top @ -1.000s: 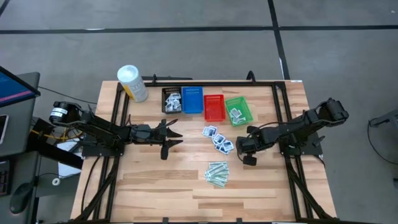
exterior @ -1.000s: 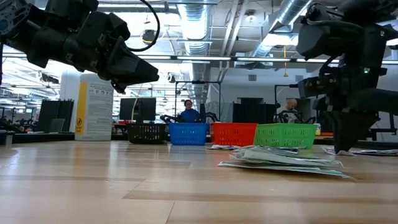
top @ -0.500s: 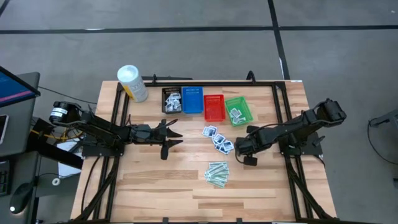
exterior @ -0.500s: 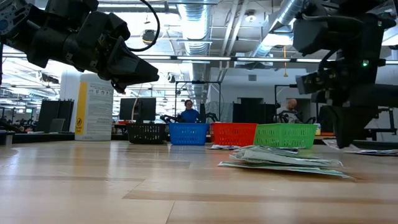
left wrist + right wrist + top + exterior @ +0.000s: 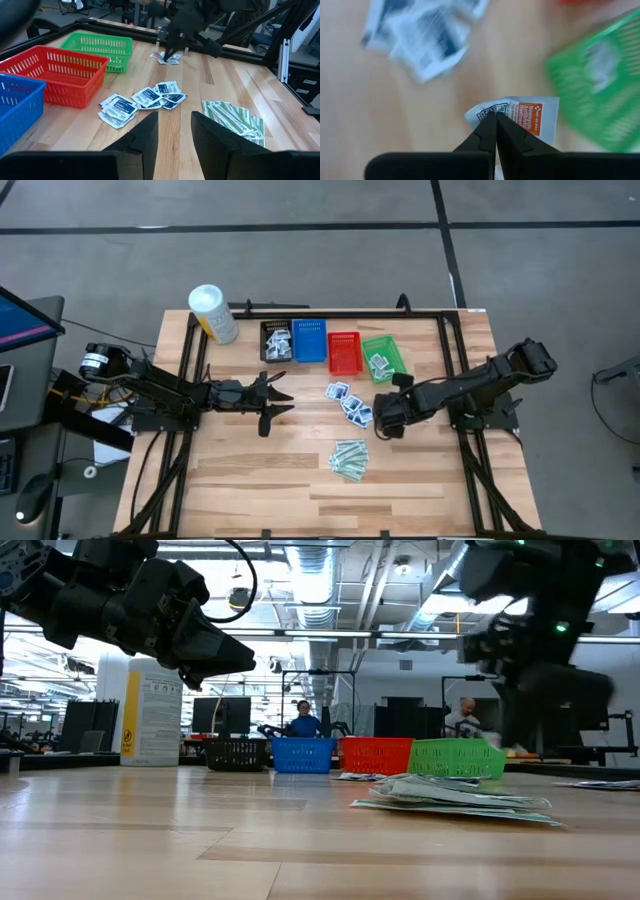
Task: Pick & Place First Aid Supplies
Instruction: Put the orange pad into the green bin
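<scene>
At centre-right of the high view, a small white packet with orange print (image 5: 520,117) is held pinched in the right gripper (image 5: 385,416), now shifted leftward, nearer the green mesh basket (image 5: 385,356), presumably its destination.

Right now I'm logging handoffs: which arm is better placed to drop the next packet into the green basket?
The right. Its gripper is already shut on an orange-print packet beside the green basket, while the left gripper waits open, farther away.
</scene>
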